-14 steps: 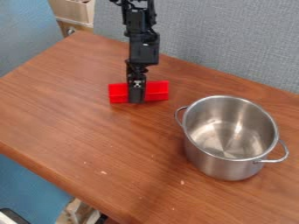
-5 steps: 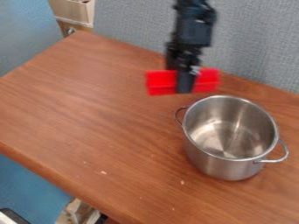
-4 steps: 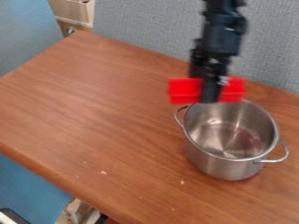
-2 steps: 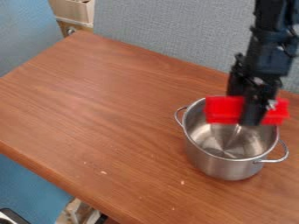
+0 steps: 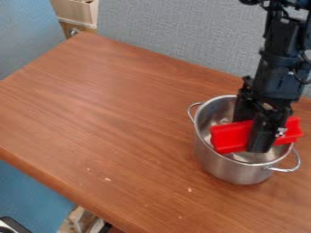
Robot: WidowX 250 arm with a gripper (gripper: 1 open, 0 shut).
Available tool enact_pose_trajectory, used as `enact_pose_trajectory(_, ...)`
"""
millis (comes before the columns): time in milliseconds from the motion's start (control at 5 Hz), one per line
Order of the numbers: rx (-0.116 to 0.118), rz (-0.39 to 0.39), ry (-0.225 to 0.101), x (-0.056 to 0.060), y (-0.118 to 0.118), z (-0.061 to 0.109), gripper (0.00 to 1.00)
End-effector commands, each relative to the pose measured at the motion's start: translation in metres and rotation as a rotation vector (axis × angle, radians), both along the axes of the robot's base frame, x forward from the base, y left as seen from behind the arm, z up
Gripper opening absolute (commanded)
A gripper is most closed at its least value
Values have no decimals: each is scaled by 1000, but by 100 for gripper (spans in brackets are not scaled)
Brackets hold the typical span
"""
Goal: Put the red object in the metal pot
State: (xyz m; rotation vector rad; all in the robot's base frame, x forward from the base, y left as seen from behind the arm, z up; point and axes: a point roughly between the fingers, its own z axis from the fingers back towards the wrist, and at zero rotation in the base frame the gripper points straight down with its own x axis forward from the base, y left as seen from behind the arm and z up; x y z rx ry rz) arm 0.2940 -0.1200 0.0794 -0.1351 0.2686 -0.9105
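Red block [image 5: 238, 136] is held at its middle by the gripper [image 5: 261, 144], closed on it, over the pot's [image 5: 214, 157] mouth near the surface's [image 5: 97, 109] right edge. Its long axis is seen lying across the opening, tilted, about as long as the pot is wide.

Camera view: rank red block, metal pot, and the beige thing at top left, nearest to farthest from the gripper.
1. red block, held in the gripper, over the pot's mouth.
2. metal pot, directly below.
3. beige thing, far top left, beyond the table.
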Motion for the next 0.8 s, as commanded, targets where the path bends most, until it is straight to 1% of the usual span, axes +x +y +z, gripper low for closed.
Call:
enact_pose_trajectory(0,-20,25,-71,4,6,19,100)
enact_pose_trajectory(600,-16,35,-47,8,9,3,100)
